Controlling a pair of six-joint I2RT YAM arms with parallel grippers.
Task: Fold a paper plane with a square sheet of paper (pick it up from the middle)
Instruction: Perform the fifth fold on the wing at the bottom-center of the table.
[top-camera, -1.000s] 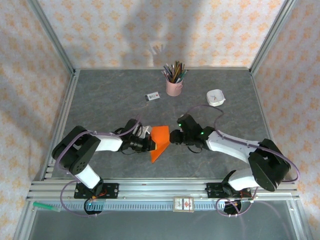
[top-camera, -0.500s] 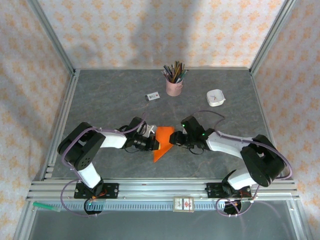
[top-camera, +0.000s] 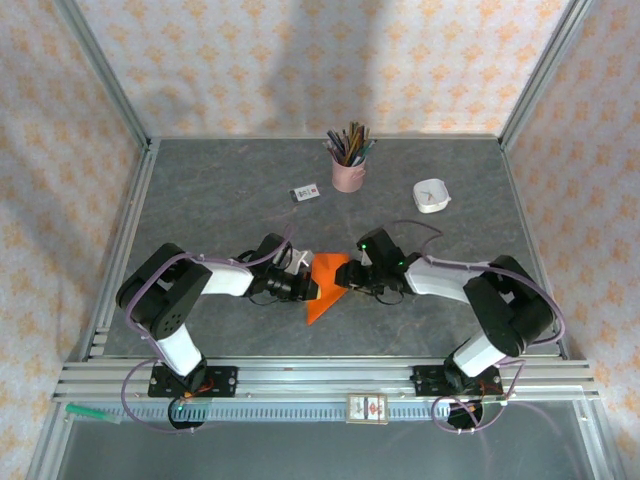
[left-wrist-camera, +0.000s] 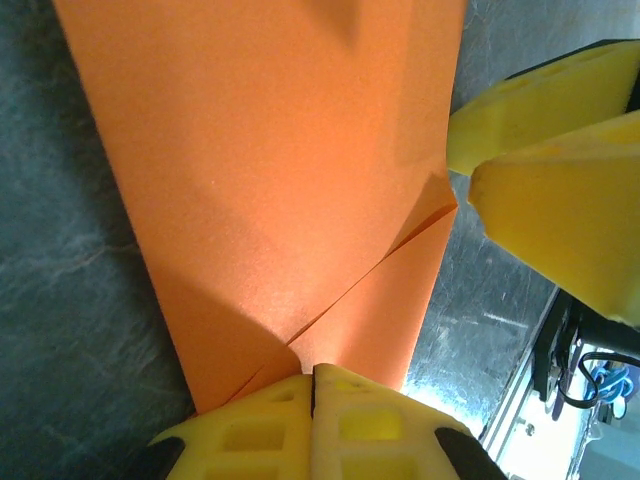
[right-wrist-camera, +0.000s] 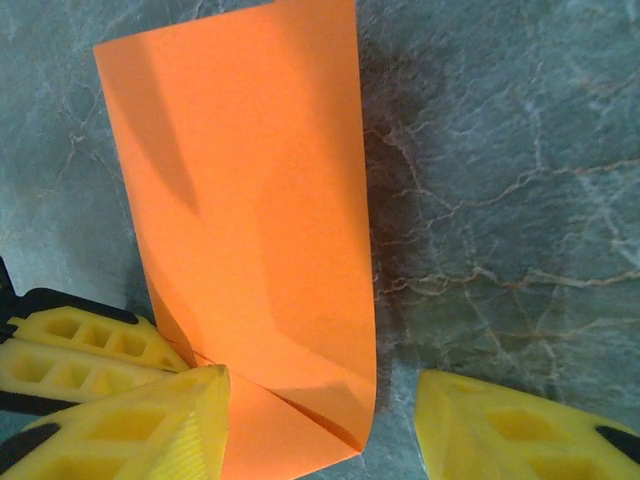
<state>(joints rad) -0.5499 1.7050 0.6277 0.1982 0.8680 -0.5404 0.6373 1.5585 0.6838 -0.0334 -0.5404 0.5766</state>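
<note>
Jaws on your left arm are pressed fully together on one edge of the orange paper (left-wrist-camera: 280, 170), their yellow fingers (left-wrist-camera: 320, 430) meeting just where a diagonal crease runs out to that edge. Your right jaws stand about half open: one finger (right-wrist-camera: 130, 430) sits against the paper's folded corner, the other (right-wrist-camera: 510, 430) is apart from it over bare table (right-wrist-camera: 500, 150), so the corner lies between them unsqueezed. In your left wrist view the right arm's fingers (left-wrist-camera: 560, 170) are just beside the paper's far edge. From above, you see the paper (top-camera: 323, 285) between the two arms, in the near half of the table, its narrow tip pointing toward the arm bases. It is folded, with layered flaps. Whether it rests fully flat you cannot tell. Well behind it stand a pink pencil cup (top-camera: 349, 175), a small white card (top-camera: 304, 193) and a white dish (top-camera: 431, 196).
</note>
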